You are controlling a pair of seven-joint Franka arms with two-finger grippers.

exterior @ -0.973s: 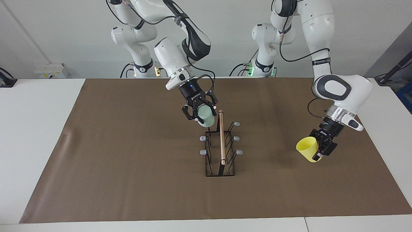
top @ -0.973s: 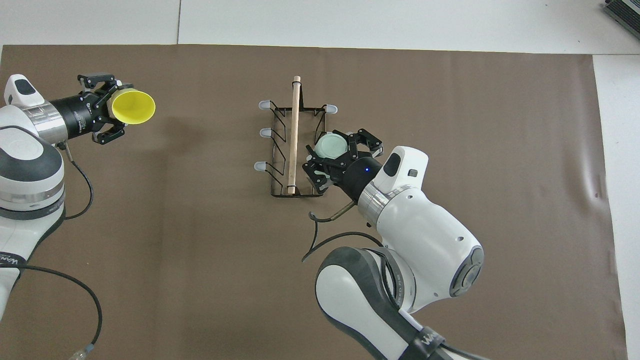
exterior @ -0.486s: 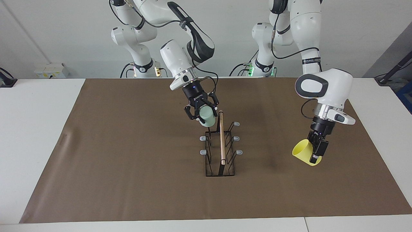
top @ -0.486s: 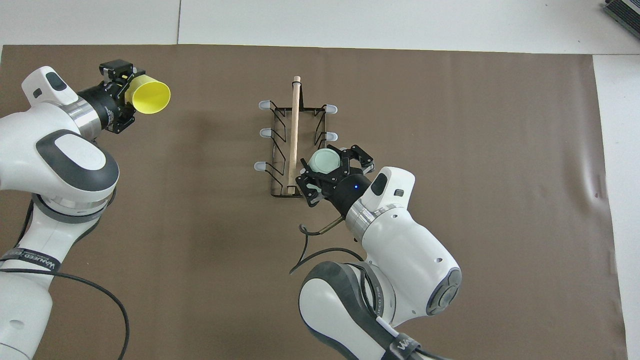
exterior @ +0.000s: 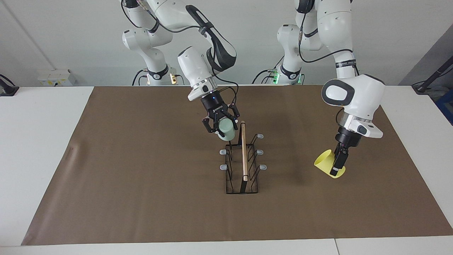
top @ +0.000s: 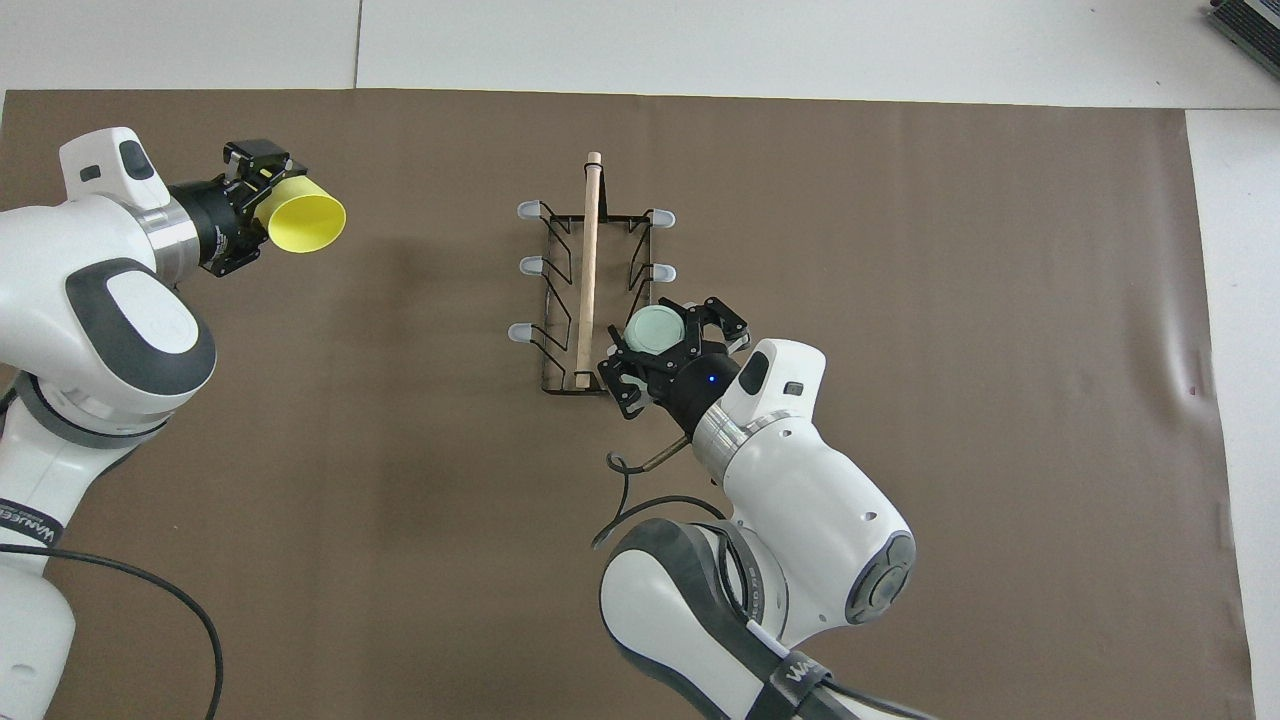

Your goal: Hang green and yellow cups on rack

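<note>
green cup (exterior: pixel 227 129) in right gripper (exterior: pixel 223 124) – beside rack (exterior: pixel 242 159), yellow cup (exterior: pixel 327 163) in left gripper (exterior: pixel 337 165)

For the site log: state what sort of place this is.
Most likely a robotics lab test bench, not a kitchen. Two white arms are mounted at a white table covered by a brown paper sheet; the only props are a wire rack and two plastic cups; cables run along the bare wall.

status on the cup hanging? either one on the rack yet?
Done: both cups picked up, neither hung. In hand: the right tool grips the green cup over the rack, at its end nearer the robots; the left tool grips the yellow cup over the mat toward the left arm's end. Left: hang both.
</note>
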